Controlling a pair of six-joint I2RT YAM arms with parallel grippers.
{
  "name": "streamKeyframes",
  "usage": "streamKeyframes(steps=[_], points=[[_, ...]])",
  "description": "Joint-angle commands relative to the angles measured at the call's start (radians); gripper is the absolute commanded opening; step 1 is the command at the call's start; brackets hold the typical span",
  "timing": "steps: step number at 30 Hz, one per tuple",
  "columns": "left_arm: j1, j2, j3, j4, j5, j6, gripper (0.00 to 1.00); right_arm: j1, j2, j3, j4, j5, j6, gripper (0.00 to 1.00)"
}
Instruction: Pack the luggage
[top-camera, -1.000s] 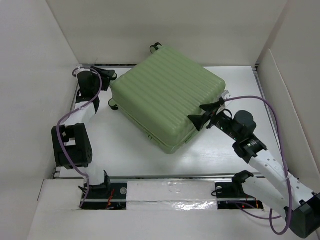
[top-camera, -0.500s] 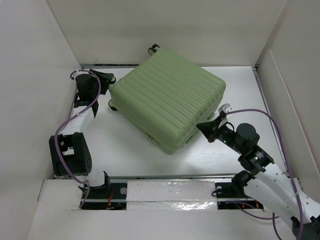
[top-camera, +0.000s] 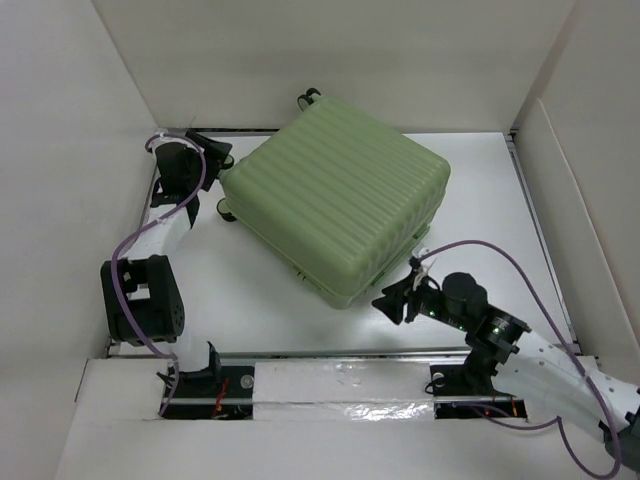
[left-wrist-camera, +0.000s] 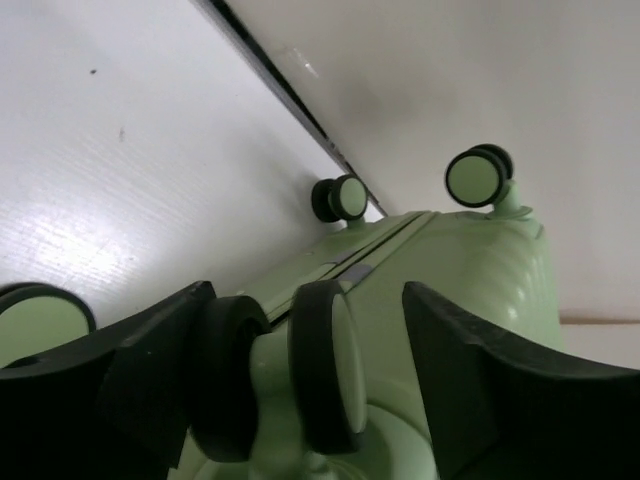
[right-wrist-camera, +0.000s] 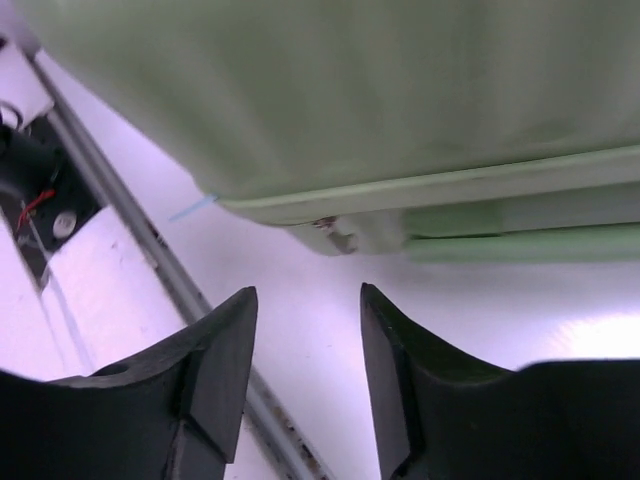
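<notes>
L gripper (left-wrist-camera: 305, 310) spread loose round a wheel (left-wrist-camera: 322, 370) of the closed luggage (top-camera: 340, 205), R gripper (right-wrist-camera: 305, 320) parted & empty beside it

You have the luggage (top-camera: 335, 205) in pale green, its shell ribbed in even parallel ridges, with a slightly deeper green band along the seam. Its wheels (left-wrist-camera: 478, 176) are black with pale green faces. The desk (top-camera: 250, 290) under it is white with a faint grain, and the walls (top-camera: 400, 60) around it are off-white. Your left gripper (left-wrist-camera: 315, 345) and right gripper (right-wrist-camera: 305, 340) are both black. Purple cables (top-camera: 490, 243) loop along the arms, whose links are white and black. A thin light-blue strip (right-wrist-camera: 195, 208) shows at the luggage's edge, and a red wire (right-wrist-camera: 35, 203) shows beyond the desk's edge.
</notes>
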Motion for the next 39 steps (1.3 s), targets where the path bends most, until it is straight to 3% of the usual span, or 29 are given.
streamKeyframes(steps=[1, 4, 8, 9, 10, 12, 13, 16, 19, 23, 25, 28, 30, 36, 39], points=[[-0.009, -0.049, 0.086, 0.064, 0.003, 0.082, 0.74, 0.088, 0.089, -0.019, 0.170, 0.089, 0.022, 0.53], [-0.009, -0.117, 0.079, 0.082, -0.065, 0.090, 0.80, 0.108, 0.158, -0.047, 0.295, 0.187, 0.020, 0.63], [-0.009, -0.216, 0.067, 0.076, -0.129, 0.087, 0.78, 0.108, 0.252, -0.073, 0.416, 0.244, 0.036, 0.64], [-0.009, -0.275, 0.039, 0.080, -0.142, 0.073, 0.73, 0.108, 0.275, -0.077, 0.442, 0.255, 0.042, 0.64], [-0.009, -0.314, -0.055, 0.103, -0.140, 0.039, 0.61, 0.108, 0.298, -0.085, 0.494, 0.270, 0.042, 0.63], [-0.037, -0.439, -0.177, 0.200, -0.174, 0.012, 0.50, 0.108, 0.366, -0.096, 0.554, 0.293, 0.046, 0.61], [-0.064, -0.481, -0.294, 0.244, -0.195, 0.002, 0.36, 0.108, 0.387, -0.099, 0.614, 0.296, 0.045, 0.60], [-0.075, -0.591, -0.460, 0.263, -0.241, -0.001, 0.30, 0.108, 0.448, -0.091, 0.674, 0.281, 0.042, 0.58], [-0.075, -0.624, -0.513, 0.231, -0.234, 0.014, 0.28, 0.117, 0.478, -0.079, 0.682, 0.284, 0.036, 0.57], [-0.127, -0.671, -0.617, 0.272, -0.183, 0.013, 0.11, 0.117, 0.453, -0.099, 0.691, 0.313, 0.054, 0.56], [-0.233, -0.696, -0.612, 0.226, -0.261, 0.083, 0.00, 0.117, 0.439, -0.094, 0.691, 0.312, 0.053, 0.56], [-0.403, -0.737, -0.622, 0.123, -0.416, 0.146, 0.00, 0.117, 0.433, -0.058, 0.645, 0.298, 0.048, 0.55], [-0.456, -0.769, -0.670, 0.088, -0.485, 0.151, 0.00, 0.128, 0.435, -0.038, 0.610, 0.299, 0.048, 0.54], [-0.568, -0.869, -0.802, 0.022, -0.521, 0.159, 0.00, 0.160, 0.412, -0.037, 0.601, 0.307, 0.074, 0.55], [-0.612, -0.862, -0.852, 0.039, -0.501, 0.171, 0.00, 0.171, 0.424, -0.005, 0.578, 0.284, 0.073, 0.60]])
